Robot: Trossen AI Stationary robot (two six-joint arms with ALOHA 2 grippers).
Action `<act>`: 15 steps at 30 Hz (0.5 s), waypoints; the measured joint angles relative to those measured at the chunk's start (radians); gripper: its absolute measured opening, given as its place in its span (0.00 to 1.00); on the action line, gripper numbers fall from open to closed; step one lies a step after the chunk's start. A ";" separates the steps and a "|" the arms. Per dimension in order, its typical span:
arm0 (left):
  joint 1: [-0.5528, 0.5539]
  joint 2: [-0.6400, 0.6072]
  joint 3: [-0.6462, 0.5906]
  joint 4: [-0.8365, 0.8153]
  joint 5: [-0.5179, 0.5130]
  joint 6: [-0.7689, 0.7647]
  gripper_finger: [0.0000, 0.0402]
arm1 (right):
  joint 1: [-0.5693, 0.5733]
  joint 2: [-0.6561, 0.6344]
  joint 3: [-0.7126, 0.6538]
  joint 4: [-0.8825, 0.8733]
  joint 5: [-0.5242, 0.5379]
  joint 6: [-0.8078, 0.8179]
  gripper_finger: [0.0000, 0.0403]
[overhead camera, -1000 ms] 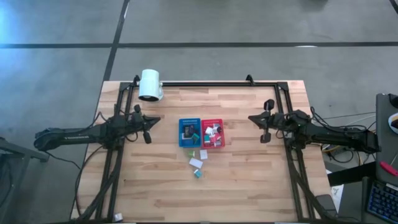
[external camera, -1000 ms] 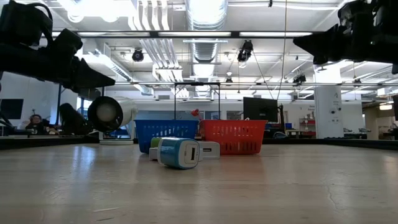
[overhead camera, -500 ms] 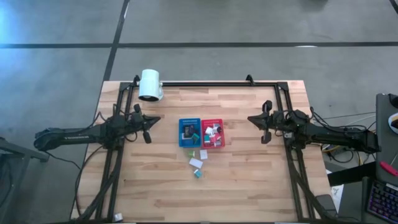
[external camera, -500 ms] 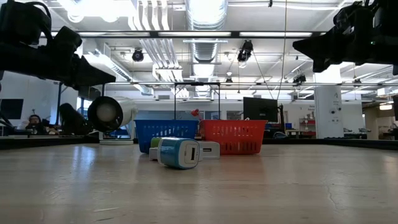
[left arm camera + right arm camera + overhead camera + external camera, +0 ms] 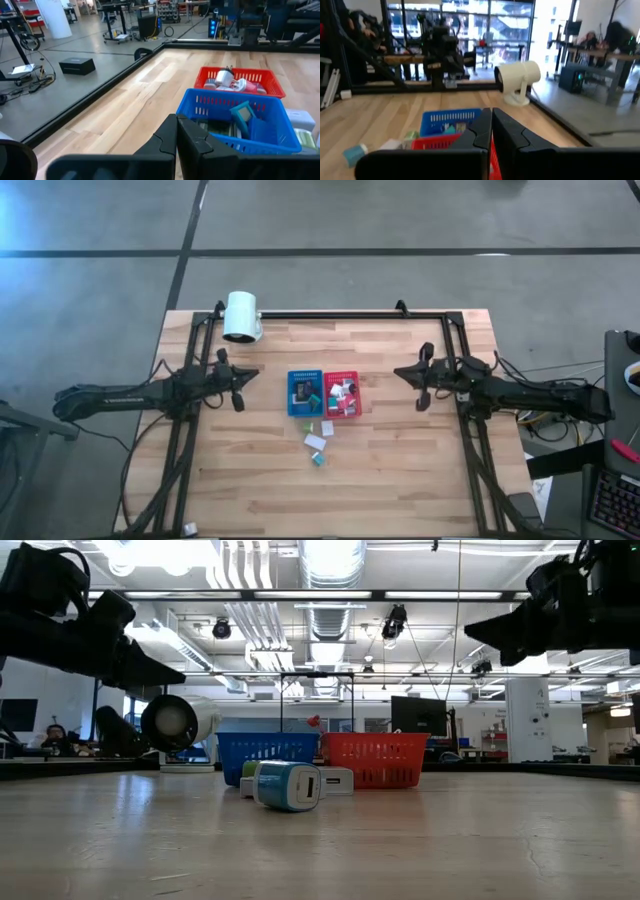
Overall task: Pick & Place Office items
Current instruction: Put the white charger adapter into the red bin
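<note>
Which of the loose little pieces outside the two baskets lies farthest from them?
The teal block. It lies beyond the white block, which sits between it and the blue basket and red basket.

Two trays sit side by side, touching, near the middle of the surface [image 5: 400, 470]: one tray [image 5: 303, 394] toward the left arm, the other tray [image 5: 341, 394] toward the right arm. Small office items [image 5: 305, 393] lie in both. Four more items [image 5: 316, 442] lie on the surface just in front of the trays. A cylinder [image 5: 241, 316] stands at the far left edge. The left tool [image 5: 238, 384] hangs left of the trays, the right tool [image 5: 412, 383] right of them, both well apart.
</note>
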 joint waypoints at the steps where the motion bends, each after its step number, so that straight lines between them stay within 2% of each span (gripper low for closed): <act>1: 0.000 0.000 0.000 0.000 0.000 -0.007 0.02 | 0.000 0.016 0.000 0.000 0.000 0.005 0.02; 8: 0.000 0.000 0.000 0.000 0.000 -0.044 0.02 | 0.046 0.228 0.115 -0.034 0.020 0.030 0.02; 15: 0.000 0.000 0.000 0.001 0.000 -0.051 0.03 | 0.175 0.529 0.310 -0.100 -0.009 -0.085 0.02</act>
